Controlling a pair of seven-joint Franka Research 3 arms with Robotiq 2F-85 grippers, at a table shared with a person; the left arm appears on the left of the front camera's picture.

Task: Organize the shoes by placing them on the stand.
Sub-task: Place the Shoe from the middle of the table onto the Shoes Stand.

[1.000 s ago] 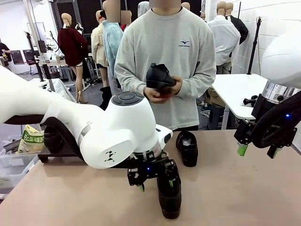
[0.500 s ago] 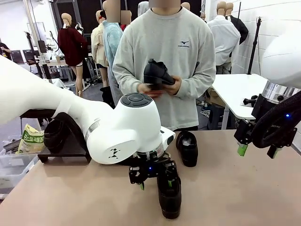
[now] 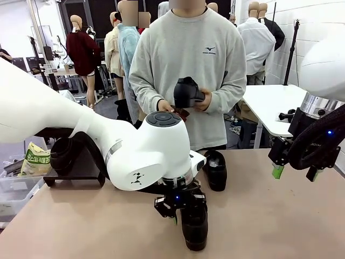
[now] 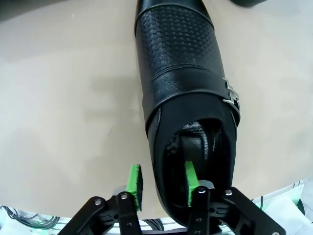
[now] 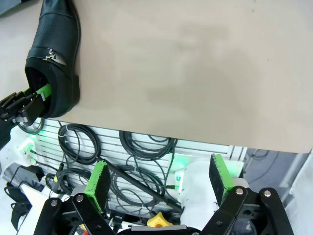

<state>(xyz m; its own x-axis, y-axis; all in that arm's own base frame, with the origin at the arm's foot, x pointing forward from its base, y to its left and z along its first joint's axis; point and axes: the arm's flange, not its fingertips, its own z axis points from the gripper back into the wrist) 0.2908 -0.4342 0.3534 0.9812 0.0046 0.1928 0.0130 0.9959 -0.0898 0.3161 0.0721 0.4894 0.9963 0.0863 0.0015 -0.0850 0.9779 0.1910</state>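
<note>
A black shoe (image 3: 195,231) (image 4: 178,73) with a perforated toe and a side buckle lies near the table's front edge. My left gripper (image 3: 183,216) (image 4: 162,182) stands over its heel, half closed astride the side wall: one pad (image 4: 190,182) is inside the opening, and the other pad (image 4: 134,180) is outside with a small gap to the leather. A second shoe (image 3: 215,170) lies farther back. The person holds a third shoe (image 3: 187,91) in both hands. The dark stand (image 3: 81,167) at the left carries another shoe (image 3: 61,155). My right gripper (image 3: 294,172) (image 5: 160,178) hangs open and empty at the right.
The right wrist view looks past the table's edge (image 5: 195,139) onto coiled cables (image 5: 132,161) below, with the buckled shoe (image 5: 54,58) at its upper left. A white side table (image 3: 275,105) stands behind on the right. A snack bag (image 3: 36,159) sits in a bin at the left.
My left gripper has shifted right onto the near shoe's heel and its jaws have narrowed around the side wall. The person has turned the shoe in their hands. The right arm is still.
</note>
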